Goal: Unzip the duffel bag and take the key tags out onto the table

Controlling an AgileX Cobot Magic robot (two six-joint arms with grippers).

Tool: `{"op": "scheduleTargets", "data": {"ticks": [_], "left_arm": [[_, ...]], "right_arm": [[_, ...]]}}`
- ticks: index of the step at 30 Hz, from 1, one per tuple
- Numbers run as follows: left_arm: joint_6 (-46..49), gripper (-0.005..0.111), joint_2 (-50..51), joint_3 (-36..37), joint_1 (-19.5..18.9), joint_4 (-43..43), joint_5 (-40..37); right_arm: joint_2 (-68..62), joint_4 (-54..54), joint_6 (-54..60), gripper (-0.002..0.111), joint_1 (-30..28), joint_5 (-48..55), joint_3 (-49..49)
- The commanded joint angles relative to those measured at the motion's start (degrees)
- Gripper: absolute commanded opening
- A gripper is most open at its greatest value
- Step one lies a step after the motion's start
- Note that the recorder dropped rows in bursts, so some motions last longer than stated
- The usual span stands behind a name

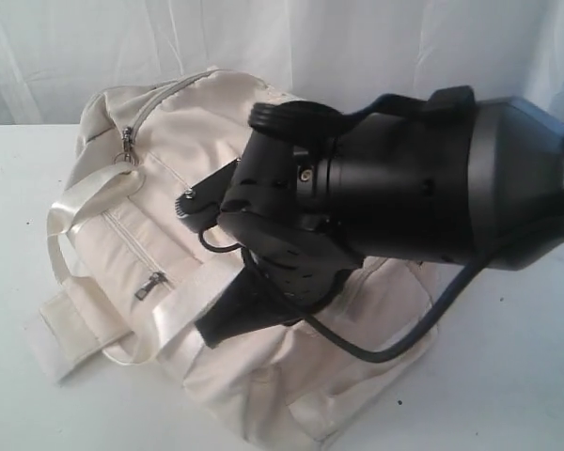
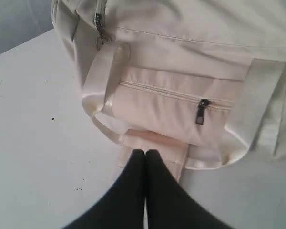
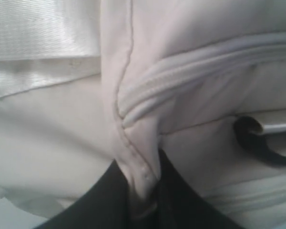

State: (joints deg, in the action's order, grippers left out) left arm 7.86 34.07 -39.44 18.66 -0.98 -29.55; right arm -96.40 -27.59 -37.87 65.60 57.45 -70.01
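The cream-white duffel bag (image 1: 169,188) lies on the white table (image 1: 19,244), its top zipper closed with the grey pull (image 1: 129,143) at the far left end. A side pocket zipper pull (image 2: 201,110) hangs near the middle. My right gripper (image 3: 139,191) is shut on a seamed fold of the duffel bag (image 3: 133,157) fabric, close to a black D-ring (image 3: 262,143). My left gripper (image 2: 145,155) is shut and empty, its tips well above a flat strap tab (image 2: 155,145) by the bag's side. The key tags are hidden.
The right arm's large black wrist (image 1: 376,188) covers the bag's middle in the exterior view, with a black cable (image 1: 395,343) looping below it. A satin handle strap (image 1: 75,202) loops off the bag's left side. White curtain behind.
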Motion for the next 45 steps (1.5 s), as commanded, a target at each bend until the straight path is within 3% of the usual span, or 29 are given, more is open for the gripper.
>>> {"op": "scheduleTargets", "data": {"ticks": [1,8,12,16,20,21,22,26,28,32,37,39,45], "left_arm": [[0.0,0.0,-0.1,0.4,0.4,0.3,0.0],[-0.2,0.0,-0.1,2.3,0.4,-0.8,1.5],[-0.3,0.0,-0.1,2.3,0.4,-0.8,1.4],[-0.5,0.0,1.5,2.3,0.4,-0.8,1.1],[-2.4,0.0,5.1,2.3,0.4,-0.8,1.3],[-3.2,0.0,5.9,2.3,0.4,-0.8,1.5],[-3.8,0.0,8.1,1.7,0.4,-0.7,0.9],[-3.4,0.0,21.0,-4.1,0.3,0.1,-6.3],[1.4,0.0,30.0,-9.3,-0.7,3.3,-10.7],[18.8,0.0,42.5,-17.4,-7.4,22.6,-13.5],[43.9,0.0,45.4,-19.0,-21.0,51.8,-24.1],[47.1,0.0,46.0,-18.5,-24.4,53.9,-26.0],[48.6,0.0,46.6,-12.1,-25.3,56.5,-14.5]], "right_arm": [[3.4,-6.5,0.0,0.0,-0.5,11.3,1.8],[11.6,-8.7,0.2,0.0,-0.7,12.5,10.7],[15.3,-15.5,-0.1,0.0,-0.8,12.5,19.0],[15.7,-23.1,0.2,0.0,-4.7,12.5,27.5],[15.7,-22.5,-2.2,0.002,-5.1,10.8,28.1],[15.9,-21.7,-2.2,0.005,-5.1,10.1,27.6],[16.2,-20.6,-2.2,0.016,-5.1,9.6,26.6],[19.4,-18.1,-1.3,0.07,-5.0,12.0,23.6],[21.7,-16.2,1.4,0.079,-5.0,12.5,22.3],[27.2,-10.4,7.5,0.079,-5.0,12.5,20.0],[33.9,-10.3,7.6,0.079,-5.0,10.0,19.8],[36.5,-9.5,7.6,0.079,-5.0,6.1,19.8],[40.7,-7.1,7.6,0.079,-5.0,-3.8,19.8]]}}
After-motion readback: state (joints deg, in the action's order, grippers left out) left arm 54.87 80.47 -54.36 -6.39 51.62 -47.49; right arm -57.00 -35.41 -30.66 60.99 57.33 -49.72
